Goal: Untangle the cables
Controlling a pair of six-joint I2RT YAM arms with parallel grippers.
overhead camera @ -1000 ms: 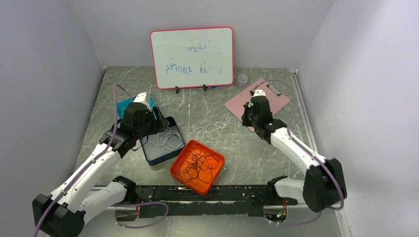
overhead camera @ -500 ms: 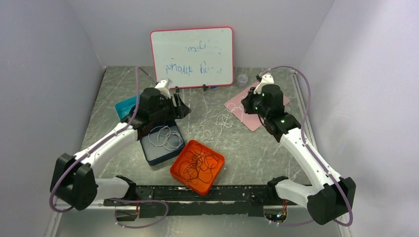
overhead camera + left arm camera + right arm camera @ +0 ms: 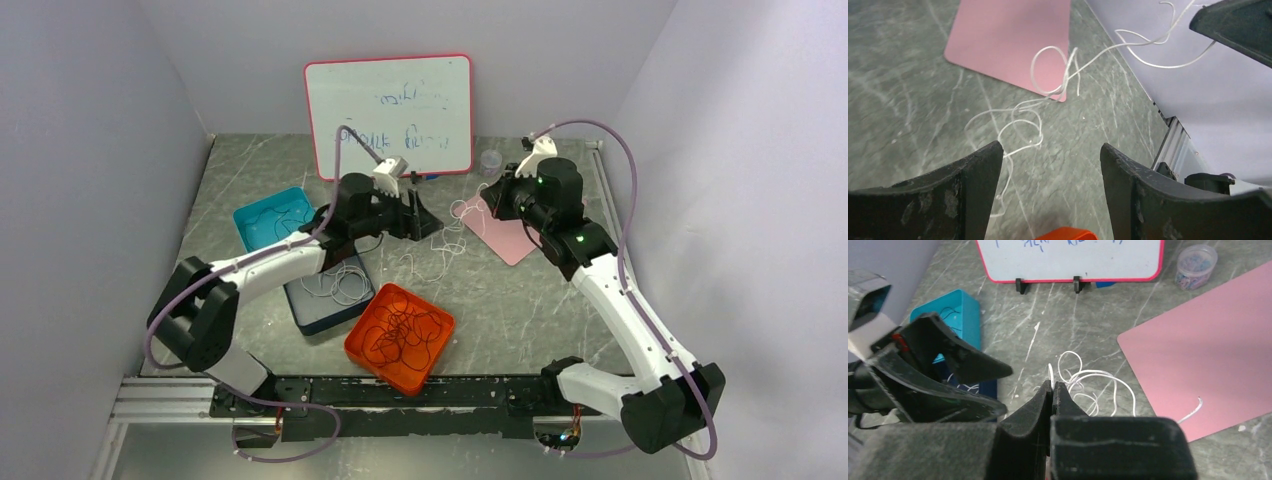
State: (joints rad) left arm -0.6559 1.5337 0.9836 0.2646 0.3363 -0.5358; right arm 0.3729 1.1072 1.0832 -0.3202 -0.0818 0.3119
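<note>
A loose tangle of white cables (image 3: 440, 245) lies on the grey table between the arms. One strand rises from it to my right gripper (image 3: 488, 200), which is shut on that white cable above the pink mat's near corner. In the right wrist view the shut jaws (image 3: 1052, 386) hold the strand above the white cables (image 3: 1093, 382). My left gripper (image 3: 425, 222) stands open just left of the tangle. Its view shows the white cables (image 3: 1033, 112) beyond the open gripper (image 3: 1050, 150), with nothing between the fingers. More black cables fill the orange tray (image 3: 352, 345).
A dark blue tray (image 3: 312, 318) holding white cables and a teal tray (image 3: 245, 222) sit at the left. A pink mat (image 3: 515, 240), a small clear jar (image 3: 490, 161) and a whiteboard (image 3: 390, 115) stand at the back. Grey walls close both sides.
My left arm has swung right from the dark blue tray to the white tangle, its jaws widening. The right gripper has moved back and up, drawing a white strand with it.
</note>
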